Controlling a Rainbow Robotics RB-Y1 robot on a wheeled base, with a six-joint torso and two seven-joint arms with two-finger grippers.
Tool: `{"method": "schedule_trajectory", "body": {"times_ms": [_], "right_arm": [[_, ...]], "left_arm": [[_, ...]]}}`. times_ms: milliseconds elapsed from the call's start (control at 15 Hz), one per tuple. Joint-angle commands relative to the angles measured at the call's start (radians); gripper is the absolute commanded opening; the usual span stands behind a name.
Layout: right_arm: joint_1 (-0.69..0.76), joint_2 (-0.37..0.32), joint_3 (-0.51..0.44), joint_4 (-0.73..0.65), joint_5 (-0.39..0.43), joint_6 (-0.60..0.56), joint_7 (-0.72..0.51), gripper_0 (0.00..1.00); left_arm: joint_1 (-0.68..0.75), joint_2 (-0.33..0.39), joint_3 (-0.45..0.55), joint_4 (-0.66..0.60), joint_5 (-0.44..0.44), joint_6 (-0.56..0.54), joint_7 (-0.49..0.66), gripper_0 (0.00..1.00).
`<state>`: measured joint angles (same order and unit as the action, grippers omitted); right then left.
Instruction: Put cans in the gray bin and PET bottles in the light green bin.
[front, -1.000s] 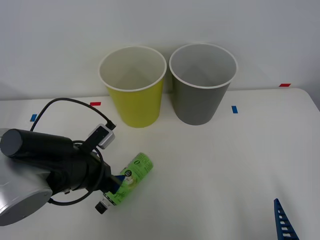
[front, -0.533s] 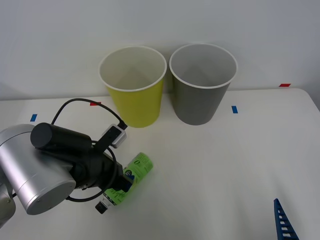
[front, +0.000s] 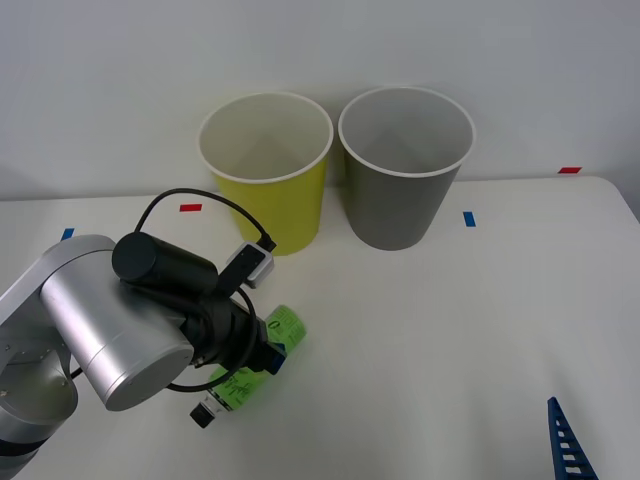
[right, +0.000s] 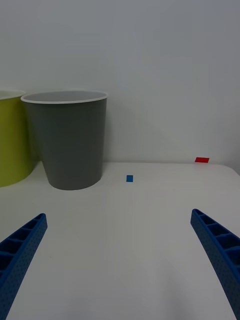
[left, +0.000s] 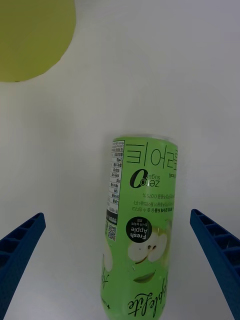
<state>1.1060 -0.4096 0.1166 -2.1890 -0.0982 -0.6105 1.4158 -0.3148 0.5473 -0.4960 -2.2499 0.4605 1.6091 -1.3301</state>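
The left arm (front: 120, 330) covers the middle of the green bottle (front: 282, 331) in the front view; the left wrist view cuts off its cap end. The right gripper (right: 120, 260) shows just finger edges, and the yellow-green bin (right: 12, 140) is cropped there

The left arm (front: 95, 330) is built of a silver cylindrical shell and a black wrist section, looped by a black cable. Blue ribbed fingers (left: 216, 248) are fitted to both grippers.
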Motion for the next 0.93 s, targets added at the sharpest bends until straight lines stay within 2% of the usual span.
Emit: {"method": "schedule_trajectory", "body": {"times_ms": [67,600,933], "right_arm": [[0.0,0.0,0.0,0.0,0.0,0.0,0.0,1.0],[0.0,0.0,0.0,0.0,0.0,0.0,0.0,1.0],[0.0,0.0,0.0,0.0,0.0,0.0,0.0,1.0]], "left_arm": [[0.0,-0.029,0.0,-0.011,-0.034,0.0,0.002,1.0],[0.02,-0.037,-0.021,-0.025,-0.026,0.0,-0.026,1.0],[0.025,-0.084,-0.024,-0.016,-0.056,0.014,-0.06,1.0]]}}
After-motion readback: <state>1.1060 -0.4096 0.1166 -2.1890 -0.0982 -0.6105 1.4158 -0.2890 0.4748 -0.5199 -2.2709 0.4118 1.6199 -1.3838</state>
